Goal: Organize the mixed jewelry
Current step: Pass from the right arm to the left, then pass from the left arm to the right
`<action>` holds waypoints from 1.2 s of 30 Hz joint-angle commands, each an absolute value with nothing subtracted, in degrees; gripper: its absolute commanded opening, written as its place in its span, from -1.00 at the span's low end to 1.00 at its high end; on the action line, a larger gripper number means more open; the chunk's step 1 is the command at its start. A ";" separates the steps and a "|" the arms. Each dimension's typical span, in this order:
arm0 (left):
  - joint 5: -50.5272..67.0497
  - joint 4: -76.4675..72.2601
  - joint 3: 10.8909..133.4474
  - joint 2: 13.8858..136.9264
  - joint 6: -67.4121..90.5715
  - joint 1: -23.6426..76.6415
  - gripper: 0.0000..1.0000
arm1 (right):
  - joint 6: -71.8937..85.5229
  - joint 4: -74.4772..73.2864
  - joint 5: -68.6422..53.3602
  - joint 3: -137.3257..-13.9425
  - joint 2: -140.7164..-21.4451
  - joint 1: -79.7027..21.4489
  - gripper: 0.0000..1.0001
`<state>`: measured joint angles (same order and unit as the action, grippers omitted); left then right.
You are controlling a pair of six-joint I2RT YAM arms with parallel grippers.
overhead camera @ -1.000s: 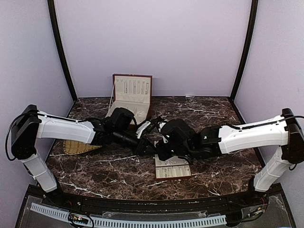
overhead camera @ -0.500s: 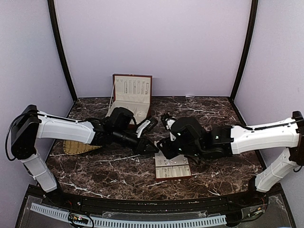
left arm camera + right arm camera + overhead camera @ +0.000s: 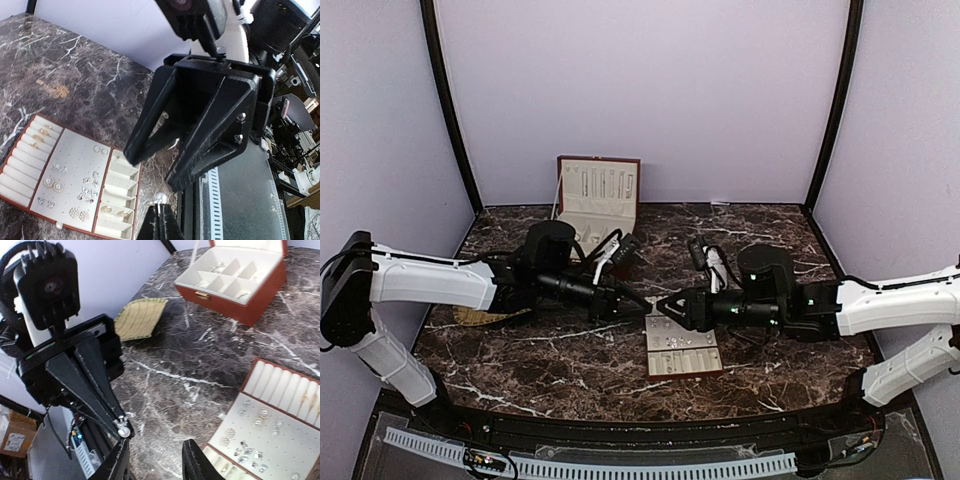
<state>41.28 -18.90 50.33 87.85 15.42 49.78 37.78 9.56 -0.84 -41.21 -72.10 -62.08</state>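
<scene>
Tiny silvery stud is sitting pinched in your left gripper's closed tips, over the table's near-middle edge. Right gripper is gaping beside it, holding nothing. Be rising, away from the slotted tray.

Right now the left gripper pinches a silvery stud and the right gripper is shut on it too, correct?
Not quite. The right gripper is open, with its jaws apart and nothing between them, as the right wrist view shows. The left gripper does pinch the silvery stud.
</scene>
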 commanded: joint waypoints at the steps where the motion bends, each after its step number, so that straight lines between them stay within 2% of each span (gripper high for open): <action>1: 46.63 -25.31 48.66 85.38 15.38 49.88 -1.00 | 40.85 21.71 -10.38 -40.36 -70.90 -61.74 -0.30; 7: 47.02 -25.46 48.27 84.36 14.50 49.86 -1.00 | 42.82 24.94 -11.86 -40.16 -72.35 -61.67 -0.45; 11: 46.65 -25.45 48.05 83.75 14.24 49.92 -1.00 | 43.44 25.41 -11.81 -39.77 -72.51 -61.59 -0.62; 14: 46.82 -25.70 47.94 83.44 14.28 49.99 -1.00 | 43.66 24.63 -10.81 -39.61 -72.22 -61.51 -0.63; 17: 46.92 -25.99 47.69 83.21 14.33 50.00 -1.00 | 44.15 23.56 -9.80 -38.92 -71.67 -61.05 -0.50; 20: 47.02 -26.32 47.64 83.19 14.41 50.00 -1.00 | 44.51 24.51 -10.77 -38.28 -71.89 -60.82 -0.47; 36: 47.11 -26.64 47.37 82.99 14.59 50.02 -1.00 | 44.68 26.98 -13.18 -38.75 -73.50 -60.64 -0.70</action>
<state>46.06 -24.91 48.21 85.34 15.22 49.78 44.73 24.38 -12.29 -38.52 -72.42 -61.10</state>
